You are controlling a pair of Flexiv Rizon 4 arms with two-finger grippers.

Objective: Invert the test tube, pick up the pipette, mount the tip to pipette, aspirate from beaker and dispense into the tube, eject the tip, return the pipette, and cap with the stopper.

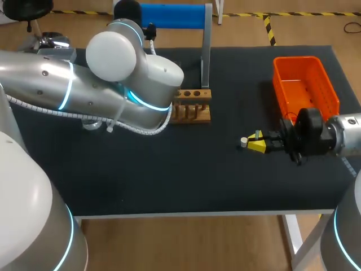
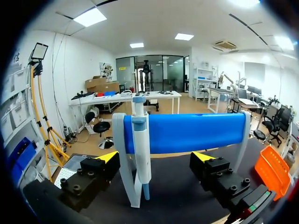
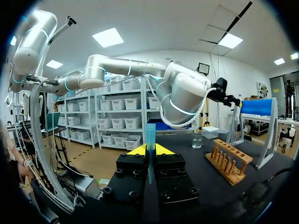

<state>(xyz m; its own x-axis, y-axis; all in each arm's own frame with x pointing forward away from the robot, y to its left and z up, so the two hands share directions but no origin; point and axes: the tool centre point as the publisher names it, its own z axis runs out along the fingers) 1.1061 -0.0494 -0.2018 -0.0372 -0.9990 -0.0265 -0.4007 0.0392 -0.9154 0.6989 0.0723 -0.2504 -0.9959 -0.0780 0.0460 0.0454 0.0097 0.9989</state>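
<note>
Blue-white pipette [image 2: 140,144] hangs upright on the stand [image 2: 196,133] at the rear of the worktop [image 1: 169,180], straight ahead of the released left end effector [image 2: 156,157], while the right end effector [image 3: 149,150], well apart, is clenched on the test tube [image 3: 150,133].

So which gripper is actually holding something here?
The right gripper, shut on the test tube. The left gripper is open, with the pipette ahead of it, untouched.

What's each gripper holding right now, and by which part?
Right gripper is shut on the test tube along its body, one end jutting past the tips. Left gripper is open, holding nothing; the pipette hangs ahead, untouched.
</note>
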